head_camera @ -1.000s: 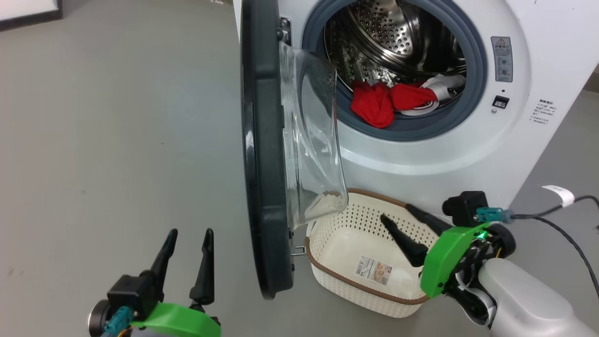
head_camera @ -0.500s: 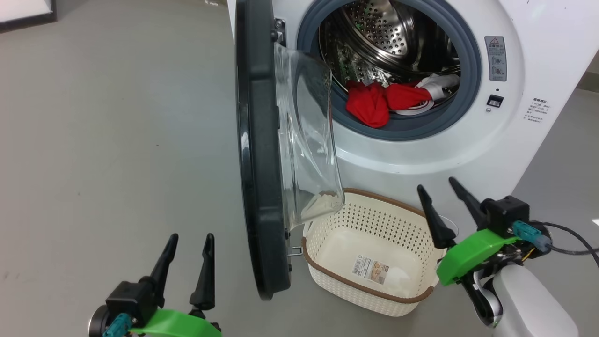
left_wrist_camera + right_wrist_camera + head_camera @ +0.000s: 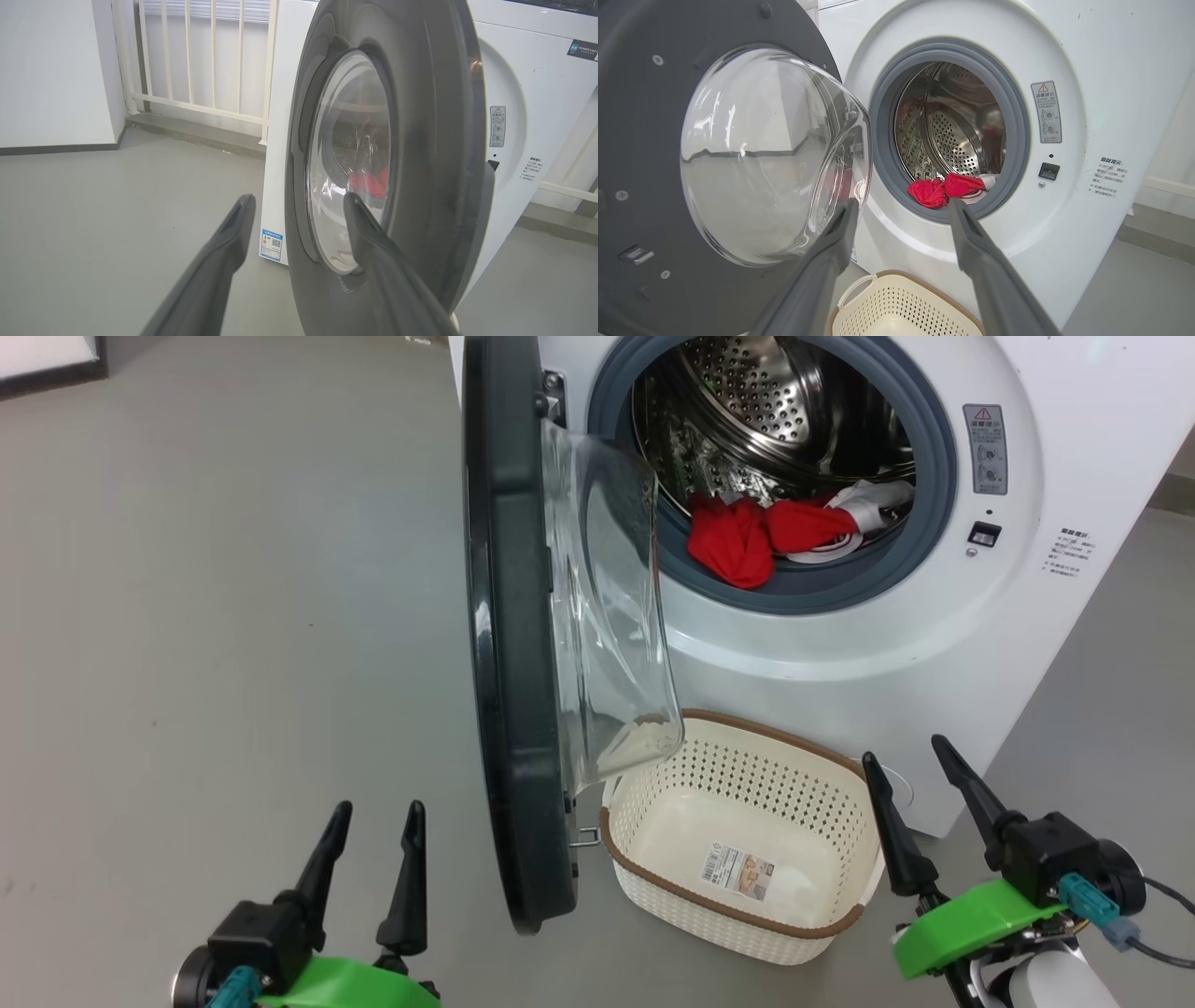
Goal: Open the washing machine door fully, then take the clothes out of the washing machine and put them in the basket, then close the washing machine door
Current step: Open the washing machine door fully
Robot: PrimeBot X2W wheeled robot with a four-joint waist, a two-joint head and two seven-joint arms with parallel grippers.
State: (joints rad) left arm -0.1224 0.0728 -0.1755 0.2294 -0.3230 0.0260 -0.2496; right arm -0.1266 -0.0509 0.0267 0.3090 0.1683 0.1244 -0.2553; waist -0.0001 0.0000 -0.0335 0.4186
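Note:
The white washing machine (image 3: 1074, 448) faces me with its black-rimmed door (image 3: 509, 644) swung out edge-on, glass bowl (image 3: 770, 154) bulging inward. Red clothes (image 3: 747, 537) with white parts lie at the drum's front lip, over the grey ring; they show again as red clothes (image 3: 945, 189) in the right wrist view. The cream basket (image 3: 845, 821) stands on the floor below the opening. My left gripper (image 3: 373, 817) is open, low at the left, outside the door (image 3: 434, 154). My right gripper (image 3: 910, 761) is open beside the basket's right end, holding nothing.
Grey floor (image 3: 215, 616) spreads wide to the left of the door. A white railing (image 3: 196, 56) and wall stand behind the machine's left side. A dark cable (image 3: 1162, 947) trails from my right wrist. The door's lower edge overhangs the basket's left end.
My right gripper has lifted out of the basket and swung right and back, fingers now pointing up. The head camera has shifted slightly. The left gripper, door and clothes are as before.

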